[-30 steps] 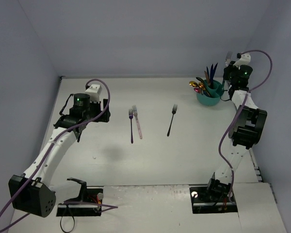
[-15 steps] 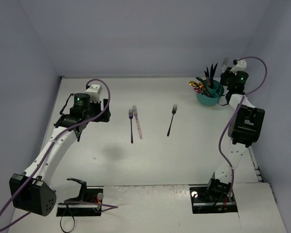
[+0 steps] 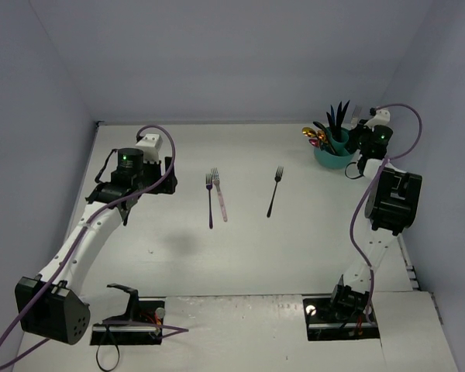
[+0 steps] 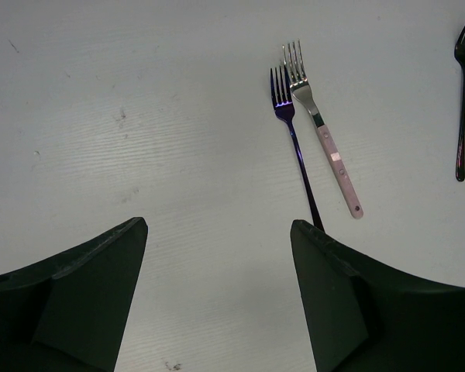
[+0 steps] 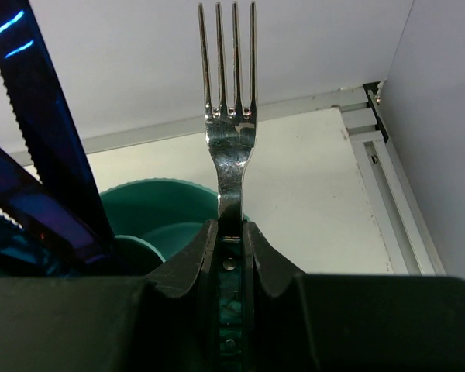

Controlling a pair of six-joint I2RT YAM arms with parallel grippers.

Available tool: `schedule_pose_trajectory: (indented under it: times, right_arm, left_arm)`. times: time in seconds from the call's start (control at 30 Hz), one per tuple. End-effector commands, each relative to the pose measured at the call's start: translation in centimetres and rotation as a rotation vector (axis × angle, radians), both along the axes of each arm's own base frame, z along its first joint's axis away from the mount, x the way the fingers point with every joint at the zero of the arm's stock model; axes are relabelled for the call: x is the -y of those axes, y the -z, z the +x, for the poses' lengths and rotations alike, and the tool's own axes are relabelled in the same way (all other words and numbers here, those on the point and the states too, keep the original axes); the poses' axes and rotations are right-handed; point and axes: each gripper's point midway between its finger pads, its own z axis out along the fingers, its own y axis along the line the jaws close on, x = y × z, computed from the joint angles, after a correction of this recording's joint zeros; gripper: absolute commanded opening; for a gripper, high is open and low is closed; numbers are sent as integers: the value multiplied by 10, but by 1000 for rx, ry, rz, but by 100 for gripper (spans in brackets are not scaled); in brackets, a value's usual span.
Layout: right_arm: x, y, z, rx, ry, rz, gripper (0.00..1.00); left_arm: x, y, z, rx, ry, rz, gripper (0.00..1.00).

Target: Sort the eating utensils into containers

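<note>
Jaws of the right gripper (image 5: 231, 236) were clenched on the handle of a silver-headed fork (image 5: 229, 132), which stood upright from between the fingertips with its tines pointing up, in the right wrist view. Behind the jaws and slightly to their left sat the teal caddy (image 5: 163, 198). Dark blue knives (image 5: 43, 132) rose out of it on the far left of that view.

From the left wrist, the left gripper (image 4: 217, 232) had its jaws spread wide with nothing between them, above the white table (image 4: 139, 116). Ahead of the jaws lay a dark blue fork (image 4: 294, 139), its handle end reaching the tip of the finger on the right of the view. A pink-handled fork (image 4: 325, 139) lay just beside it, tines reaching a little farther ahead. A black fork (image 4: 461, 101) lay well apart at the right edge.

Seen from above, the right gripper hung at the caddy's right side, close to its rim, and the caddy held the knives and some gold and copper spoons (image 3: 314, 138). All three loose forks lay flat between the two grippers, two nearer the left one and the black one nearer the right.
</note>
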Motion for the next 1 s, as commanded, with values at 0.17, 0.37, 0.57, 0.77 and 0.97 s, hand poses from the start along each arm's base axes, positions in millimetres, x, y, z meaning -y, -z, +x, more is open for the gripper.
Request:
schedule_pose_trajectory:
  times: [0.17, 0.37, 0.57, 0.77, 0.97]
  right_arm:
    - [-1, -88, -6, 205, 11, -45, 22]
    - [-8, -98, -15, 214, 8, -31, 33]
    - [-16, -126, -37, 239, 36, -16, 38]
    - [-61, -174, -75, 212, 56, -37, 44]
    - [-164, -181, -127, 69, -31, -7, 58]
  left_arm:
    - [3, -26, 10, 95, 1, -43, 72]
    - [2, -28, 9, 101, -1, -47, 72]
    - [2, -34, 7, 117, -1, -64, 72]
    - [-1, -40, 6, 129, -13, -86, 72]
    - [-5, -47, 4, 155, -26, -95, 72]
